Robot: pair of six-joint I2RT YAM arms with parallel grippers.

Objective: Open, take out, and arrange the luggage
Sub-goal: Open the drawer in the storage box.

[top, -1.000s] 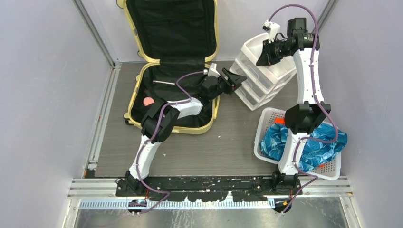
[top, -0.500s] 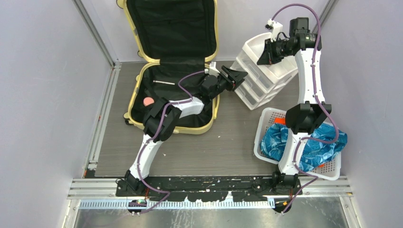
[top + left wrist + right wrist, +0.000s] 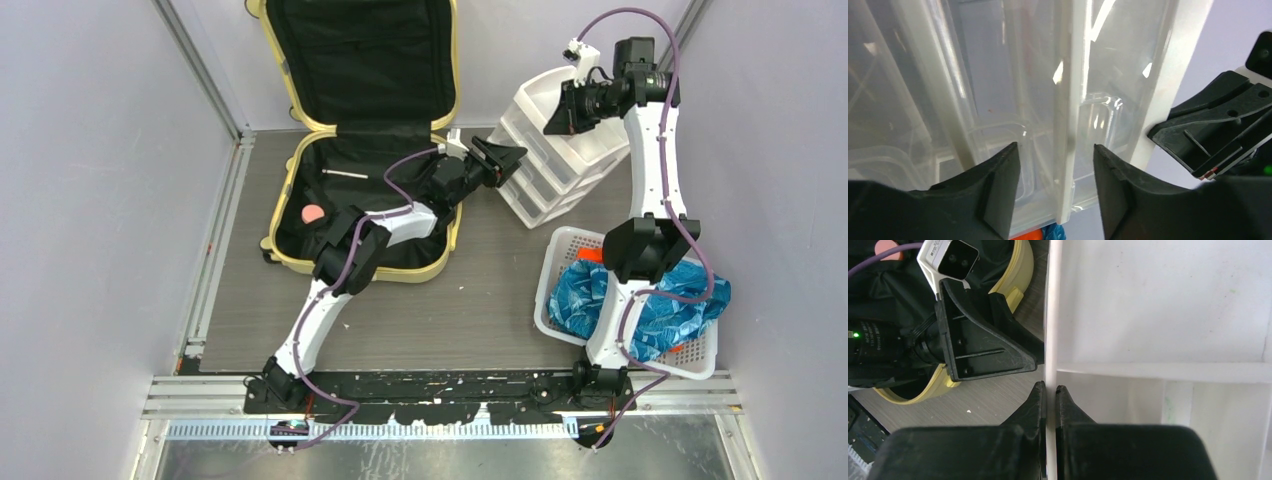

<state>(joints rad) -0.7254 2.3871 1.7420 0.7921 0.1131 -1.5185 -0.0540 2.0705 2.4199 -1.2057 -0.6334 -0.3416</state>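
Grey counter [image 3: 480,300], basket [image 3: 553,262] nearest, right side. Mid: left tool [image 3: 1055,165] spread astride drawer bin [image 3: 540,185] frame; right tool [image 3: 1049,390] pinching its top rim. Uneven pulls could tip it. Far left: luggage [image 3: 420,272] open, lid upright.

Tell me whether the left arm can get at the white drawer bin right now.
Likely yes: the left gripper is open at the white drawer bin, a drawer edge between its fingers, nothing blocking.

Pale yellow luggage [image 3: 360,80] lined black; white drawer bin [image 3: 560,170].
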